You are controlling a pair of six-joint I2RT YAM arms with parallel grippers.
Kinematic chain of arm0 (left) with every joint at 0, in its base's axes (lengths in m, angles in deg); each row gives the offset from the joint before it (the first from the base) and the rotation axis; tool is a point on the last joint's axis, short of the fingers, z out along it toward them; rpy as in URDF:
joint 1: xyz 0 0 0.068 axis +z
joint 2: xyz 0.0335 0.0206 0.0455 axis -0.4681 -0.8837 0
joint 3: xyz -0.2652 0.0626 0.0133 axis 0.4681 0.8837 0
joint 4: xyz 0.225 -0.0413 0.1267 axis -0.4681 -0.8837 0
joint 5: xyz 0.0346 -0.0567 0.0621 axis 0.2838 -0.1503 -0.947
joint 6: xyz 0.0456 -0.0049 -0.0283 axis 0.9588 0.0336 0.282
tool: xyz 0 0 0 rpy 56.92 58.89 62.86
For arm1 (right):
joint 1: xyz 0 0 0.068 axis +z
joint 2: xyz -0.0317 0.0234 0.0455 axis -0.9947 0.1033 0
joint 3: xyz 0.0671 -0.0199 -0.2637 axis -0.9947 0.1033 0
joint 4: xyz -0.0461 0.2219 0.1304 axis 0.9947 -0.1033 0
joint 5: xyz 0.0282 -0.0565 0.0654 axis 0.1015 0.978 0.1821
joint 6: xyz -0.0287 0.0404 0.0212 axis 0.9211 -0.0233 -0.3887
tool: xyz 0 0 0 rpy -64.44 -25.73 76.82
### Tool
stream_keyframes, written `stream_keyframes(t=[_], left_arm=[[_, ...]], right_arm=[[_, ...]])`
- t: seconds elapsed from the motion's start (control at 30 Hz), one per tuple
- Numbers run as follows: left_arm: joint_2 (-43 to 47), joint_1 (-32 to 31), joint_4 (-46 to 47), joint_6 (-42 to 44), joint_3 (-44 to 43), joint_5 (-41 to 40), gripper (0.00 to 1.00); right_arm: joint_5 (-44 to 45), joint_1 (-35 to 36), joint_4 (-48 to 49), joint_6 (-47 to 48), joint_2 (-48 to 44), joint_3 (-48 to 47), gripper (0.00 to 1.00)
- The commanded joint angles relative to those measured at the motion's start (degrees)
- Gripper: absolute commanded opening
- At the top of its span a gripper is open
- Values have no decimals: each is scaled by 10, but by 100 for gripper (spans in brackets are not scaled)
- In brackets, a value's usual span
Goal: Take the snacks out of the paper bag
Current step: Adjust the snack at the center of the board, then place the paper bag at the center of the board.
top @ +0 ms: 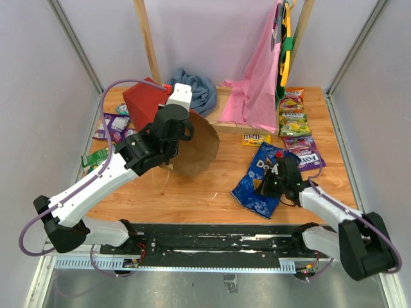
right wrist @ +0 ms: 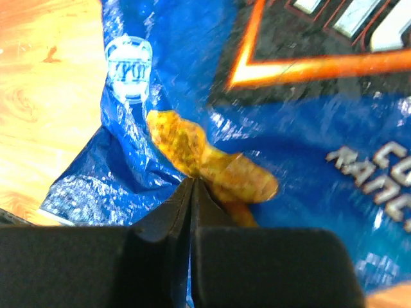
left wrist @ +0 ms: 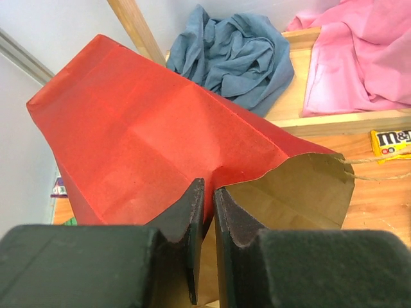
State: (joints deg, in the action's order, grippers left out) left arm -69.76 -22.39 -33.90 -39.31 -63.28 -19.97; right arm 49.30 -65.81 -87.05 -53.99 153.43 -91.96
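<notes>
The paper bag (top: pixel 144 102), red outside and brown inside, is held tilted above the table's back left with its open mouth (top: pixel 196 146) facing right. My left gripper (top: pixel 170 106) is shut on the bag's rim; in the left wrist view (left wrist: pixel 209 186) the paper edge (left wrist: pixel 128 141) sits between the jaws. The large blue Doritos bag (top: pixel 262 179) lies on the table at the right front. My right gripper (top: pixel 273 183) is shut on a fold of it (right wrist: pixel 191 183). A yellow M&M's packet (top: pixel 255 138) lies nearby. What is inside the paper bag is hidden.
Several packets (top: pixel 297 125) lie in a row at the far right. Purple (top: pixel 112 125) and green (top: pixel 95 157) packets lie at the left edge. A blue-grey cloth (top: pixel 196 90) and a pink garment (top: pixel 257 93) on a wooden frame (top: pixel 149 42) sit at the back.
</notes>
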Motion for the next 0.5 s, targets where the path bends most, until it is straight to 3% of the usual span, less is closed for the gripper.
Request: stream_keyframes(t=[0.0, 0.17, 0.3, 0.47], left_arm=[[-11, 6, 8, -13, -15, 21, 16], [-23, 6, 10, -12, -32, 21, 15], [-33, 6, 14, -9, -48, 23, 15], [-41, 6, 18, -10, -56, 26, 15]], right_arm=[[79, -8, -110, 18, -91, -21, 5], [146, 47, -137, 41, -168, -105, 58], [220, 144, -84, 46, -146, -148, 73], [210, 225, 62, -44, -37, -155, 81]])
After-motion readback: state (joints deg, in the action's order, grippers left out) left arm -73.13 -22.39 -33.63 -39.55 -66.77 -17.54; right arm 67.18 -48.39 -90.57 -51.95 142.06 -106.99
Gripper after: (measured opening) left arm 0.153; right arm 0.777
